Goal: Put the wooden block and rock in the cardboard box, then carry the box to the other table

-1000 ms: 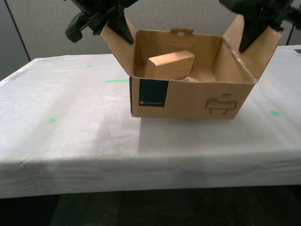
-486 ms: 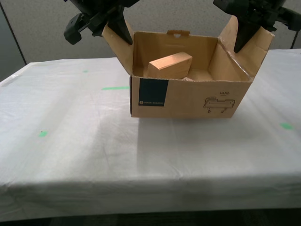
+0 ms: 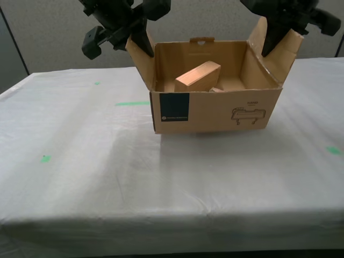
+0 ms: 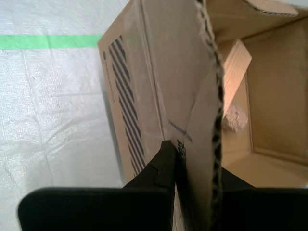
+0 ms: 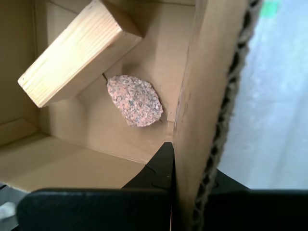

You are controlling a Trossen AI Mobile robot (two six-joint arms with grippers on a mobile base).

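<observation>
**Wrinkled white sheet, box held by both flaps**

Pale grey-white sheet with green tape marks covers the other table (image 3: 107,177); a grey partition wall (image 3: 48,32) stands behind it.

My first gripper (image 5: 185,168): jaws pressed onto a side flap of the cardboard box (image 3: 215,110), one black finger on the inner face and one on the outer, with the corrugated edge running up between them. Just inside that flap, down on the box floor, lies the rock (image 5: 134,100), speckled grey-pink. Beyond the rock the wooden block (image 5: 79,53) leans tilted, one end raised. Outside the flap there is only sheet, with a green mark (image 5: 270,8) further off.

My second gripper (image 4: 195,163): likewise pinching the opposite side flap, fingers on either face. On its outer side the box wall shows black diagonal stripes, and past it a green tape strip (image 4: 48,41) lies on the sheet. On the inner side the rock and block show deeper in the box.

Exterior view: both flaps stand pulled up and outward, first gripper at the exterior view's right, second at its left. Box front carries the dark blue label (image 3: 174,106) and the line drawing (image 3: 248,114). I cannot tell whether the box bottom touches the sheet.
</observation>
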